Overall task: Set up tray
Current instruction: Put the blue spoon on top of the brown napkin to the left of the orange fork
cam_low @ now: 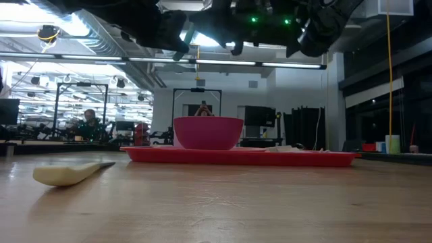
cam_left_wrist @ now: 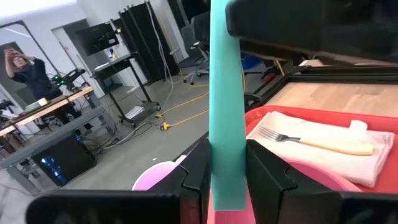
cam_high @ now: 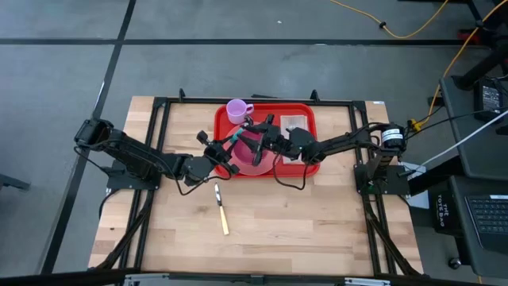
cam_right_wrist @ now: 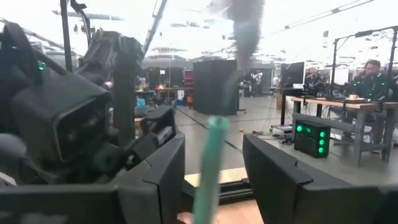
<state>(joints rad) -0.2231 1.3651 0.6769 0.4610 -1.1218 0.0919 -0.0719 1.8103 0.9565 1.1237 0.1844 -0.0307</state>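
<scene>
The red tray [cam_high: 305,168] lies at the table's far middle. It carries a pink bowl [cam_low: 208,133], a pink cup [cam_high: 238,110] at its far left corner, and a white napkin [cam_left_wrist: 323,152] with a fork [cam_left_wrist: 311,142] lying on it. Both grippers meet above the bowl. My left gripper [cam_left_wrist: 229,163] is shut on a long teal utensil [cam_left_wrist: 227,93]. My right gripper [cam_right_wrist: 214,155] is open, with its fingers standing on either side of the same teal utensil [cam_right_wrist: 208,168] without touching it. The utensil's far end runs out of the top edge of the left wrist view. My left gripper pinches the teal utensil between its two fingers [cam_left_wrist: 198,171], with the fingers lying across its lower stretch [cam_left_wrist: 228,186]. It comes from the table's left. The utensil is lifted clear above the pink bowl, and its free length reaches toward the right gripper.
A knife [cam_high: 221,208] with a pale handle lies on the bare wood near the table's middle, on the near side of the tray. The black frame rails [cam_high: 163,127] run along the table's left, right and far sides. People and desks show in the room beyond.
</scene>
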